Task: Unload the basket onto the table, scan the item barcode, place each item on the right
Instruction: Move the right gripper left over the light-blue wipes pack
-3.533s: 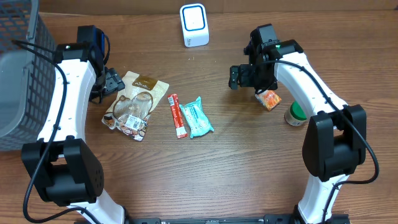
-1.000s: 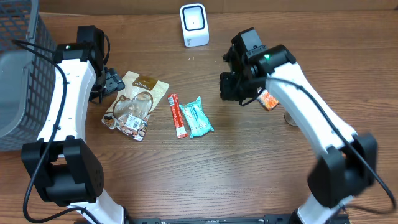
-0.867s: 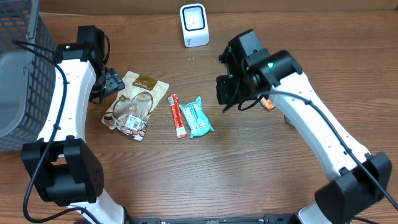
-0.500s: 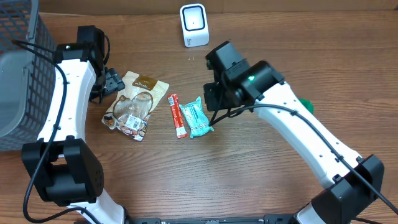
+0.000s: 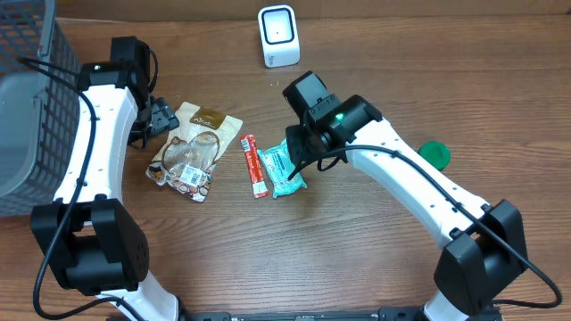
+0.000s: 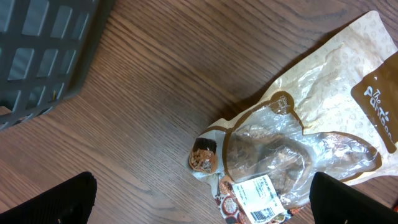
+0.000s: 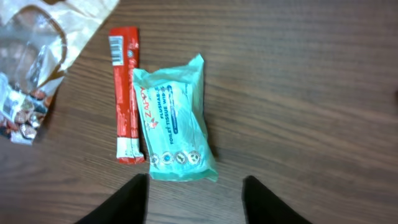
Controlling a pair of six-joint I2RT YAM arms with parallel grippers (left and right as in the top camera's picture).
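two robot arms work over a wooden counter (image 5: 357, 267). the right end effector (image 7: 196, 199) hovers directly above a teal wipes pack (image 7: 177, 134), fingers spread and empty. it is probably lined up to straddle the pack's narrow width for a lift to the white scanner (image 5: 278, 36), which stands well beyond the pack. a red stick sachet (image 7: 126, 93) lies right against the pack's left edge. the left end effector (image 6: 200, 183), wide open and empty, hangs over a snack bag (image 6: 292, 149) further left of the pack. only the overhead view shows the scanner. the right wrist and overhead views both show the pack's printed face, and no barcode is legible on it.
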